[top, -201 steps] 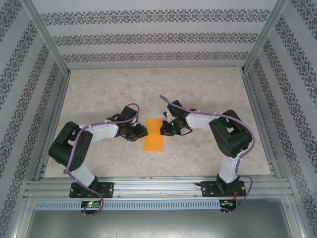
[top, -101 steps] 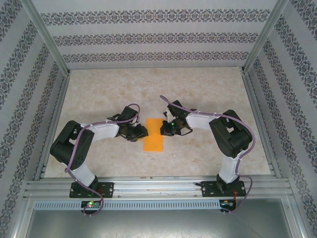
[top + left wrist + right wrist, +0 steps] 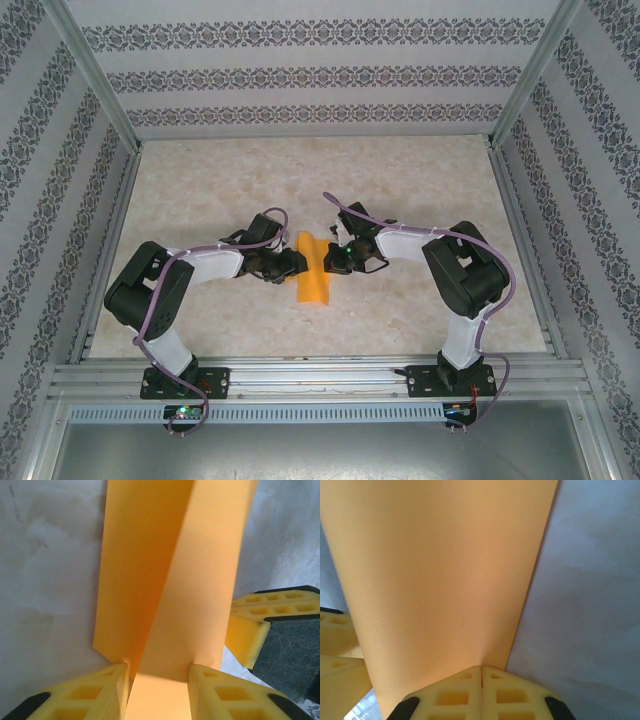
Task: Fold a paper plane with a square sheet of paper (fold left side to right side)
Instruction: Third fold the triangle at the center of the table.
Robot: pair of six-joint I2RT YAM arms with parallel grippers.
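The square sheet of paper (image 3: pixel 313 272) lies mid-tabletop (image 3: pixel 400 180), bowed upward between both grippers. The right gripper (image 3: pixel 481 671) is clamped on its right edge. The left gripper (image 3: pixel 157 672) has its fingers apart around the left part. From above, both gripped edges are hidden.
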